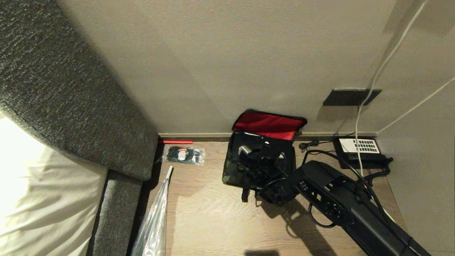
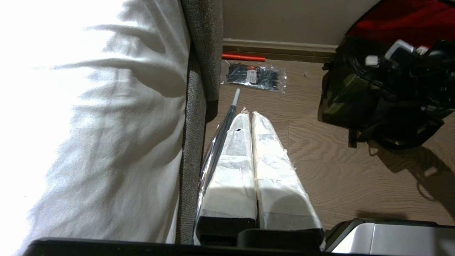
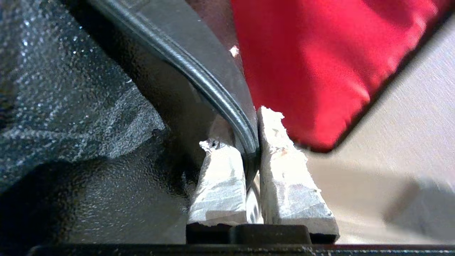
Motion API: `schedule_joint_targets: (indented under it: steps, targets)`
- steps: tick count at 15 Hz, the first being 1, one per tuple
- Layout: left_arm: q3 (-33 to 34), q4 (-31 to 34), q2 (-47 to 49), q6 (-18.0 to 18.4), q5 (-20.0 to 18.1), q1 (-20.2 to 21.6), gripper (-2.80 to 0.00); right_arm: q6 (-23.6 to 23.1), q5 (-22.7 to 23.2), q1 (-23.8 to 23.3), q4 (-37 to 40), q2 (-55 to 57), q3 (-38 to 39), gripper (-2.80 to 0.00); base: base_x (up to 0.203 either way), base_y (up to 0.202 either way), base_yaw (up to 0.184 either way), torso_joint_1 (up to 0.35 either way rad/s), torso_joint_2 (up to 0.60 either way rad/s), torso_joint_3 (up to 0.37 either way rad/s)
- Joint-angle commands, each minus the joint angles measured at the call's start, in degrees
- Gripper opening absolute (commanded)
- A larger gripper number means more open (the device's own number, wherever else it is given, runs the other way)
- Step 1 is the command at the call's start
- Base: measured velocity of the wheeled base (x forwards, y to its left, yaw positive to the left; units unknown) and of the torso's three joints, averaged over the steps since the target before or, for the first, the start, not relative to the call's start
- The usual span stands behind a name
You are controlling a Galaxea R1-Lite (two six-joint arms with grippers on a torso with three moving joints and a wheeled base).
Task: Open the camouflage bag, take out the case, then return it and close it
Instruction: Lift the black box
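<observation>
The camouflage bag (image 1: 233, 170) is seen standing on the wooden floor (image 1: 213, 213) against the wall, its lid (image 1: 270, 125) thrown back so that the red lining faces the room. The right gripper (image 3: 251, 142) is sunk into the open mouth, and its 2 padded fingers (image 3: 284, 177) are pressed together on a thin black rim with a rubbery bead along it. That rim is judged to belong to the case (image 3: 167, 89), whose pebbled black surface fills the near side of the right wrist view; only this edge can be made out, so the knob and strip are not seen. The case is thus still inside the bag, directly at the fingertips, with its long axis judged to run along the bag's length, parallel to the wall. A lift straight up and away from the lid is what the coming move appears to call for. The left gripper (image 2: 251, 117), fingers closed on nothing, is parked well apart beside the bed (image 2: 89, 124), so the right arm is by far the nearer
</observation>
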State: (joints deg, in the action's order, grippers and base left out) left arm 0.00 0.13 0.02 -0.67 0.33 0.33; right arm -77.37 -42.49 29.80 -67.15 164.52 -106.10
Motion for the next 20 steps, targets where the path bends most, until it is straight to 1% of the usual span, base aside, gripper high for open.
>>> schedule_joint_targets:
  steps: [1, 3, 7, 10, 13, 15, 18, 20]
  targets:
    - [0.1, 0.0, -0.1, 0.0, 0.0, 0.0, -2.80, 0.3, -4.2, 1.4, -0.4, -8.3, 3.4, -2.80, 0.000, 0.000, 0.000, 0.000, 0.00, 0.000]
    - [0.2, 0.0, -0.1, 0.0, 0.0, 0.0, -2.80, 0.5, -5.7, 2.7, 0.2, -13.0, 7.2, -2.80, 0.000, 0.000, 0.000, 0.000, 0.00, 0.000]
    - [0.2, 0.0, -0.1, 0.0, 0.0, 0.0, -2.80, 0.3, -7.2, 6.3, 1.6, -21.2, 13.0, -2.80, 0.000, 0.000, 0.000, 0.000, 0.00, 0.000]
    - [0.2, 0.0, -0.1, 0.0, 0.0, 0.0, -2.80, 0.4, -10.5, 9.5, 2.2, -25.1, 16.3, -2.80, 0.000, 0.000, 0.000, 0.000, 0.00, 0.000]
    - [0.2, 0.0, -0.1, 0.0, 0.0, 0.0, -2.80, 0.1, -10.6, 9.6, 2.6, -25.6, 16.7, -2.80, 0.000, 0.000, 0.000, 0.000, 0.00, 0.000]
    - [0.2, 0.0, -0.1, 0.0, 0.0, 0.0, -2.80, 0.4, -10.5, 9.5, 2.3, -26.7, 20.5, -2.80, 0.000, 0.000, 0.000, 0.000, 0.00, 0.000]
    - [0.2, 0.0, -0.1, 0.0, 0.0, 0.0, -2.80, 1.4, -10.5, 9.4, 2.2, -29.5, 23.8, -2.80, 0.000, 0.000, 0.000, 0.000, 0.00, 0.000]
    - [0.1, 0.0, -0.1, 0.0, 0.0, 0.0, -2.80, 1.4, -10.0, 8.7, 2.5, -29.7, 23.4, -2.80, 0.000, 0.000, 0.000, 0.000, 0.00, 0.000]
